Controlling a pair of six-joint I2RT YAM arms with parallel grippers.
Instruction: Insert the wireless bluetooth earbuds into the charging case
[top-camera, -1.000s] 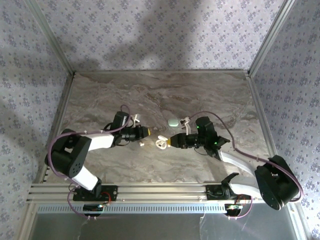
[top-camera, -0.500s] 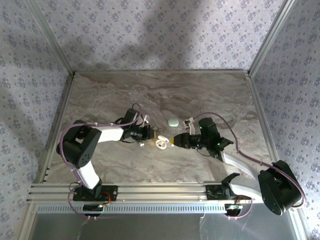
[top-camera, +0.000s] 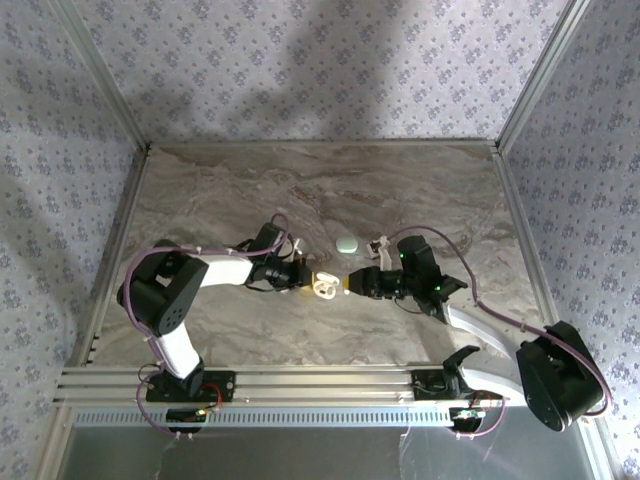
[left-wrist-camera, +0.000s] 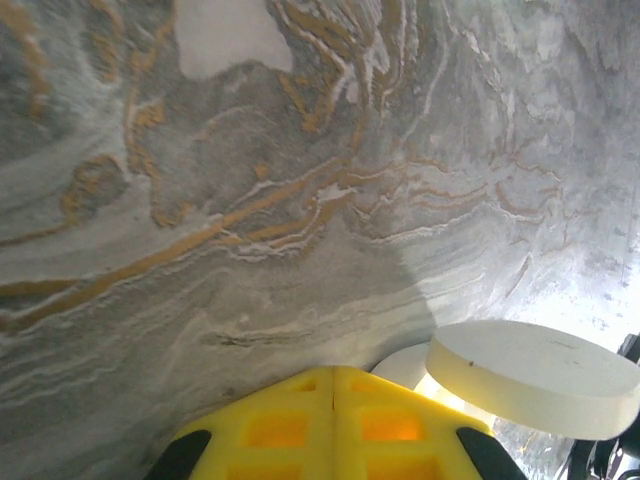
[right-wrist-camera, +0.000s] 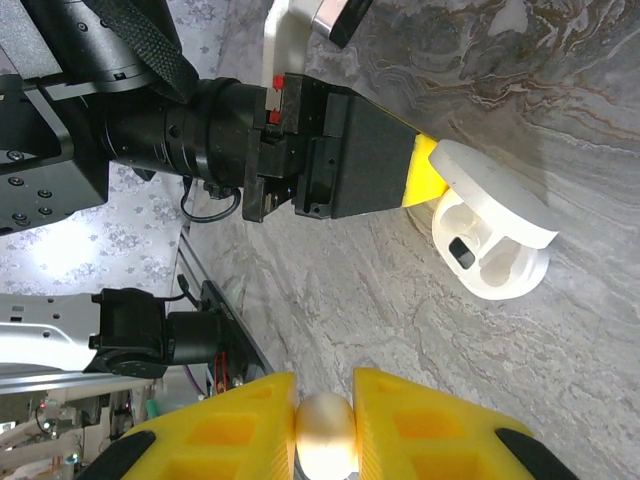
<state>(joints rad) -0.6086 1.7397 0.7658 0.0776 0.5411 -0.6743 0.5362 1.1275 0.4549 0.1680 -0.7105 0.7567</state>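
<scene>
A second ago the left pincer (top-camera: 307, 279) sat further left; it has since swung right and closed, its yellow fingers (left-wrist-camera: 300, 425) now pressed together with the tip up against the lid of the open white charging case (top-camera: 322, 289), which sits unmoved mid-table (top-camera: 220, 200). Just right of the case, the right pincer (top-camera: 347, 284) has barely shifted and is pinching a small white earbud (right-wrist-camera: 325, 425). The mint case (top-camera: 346, 243) lies just beyond, where it was.

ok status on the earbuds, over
Left gripper shut, tips at the lid of the open charging case. Right gripper shut on an earbud, short of the case. The case is between them.
</scene>
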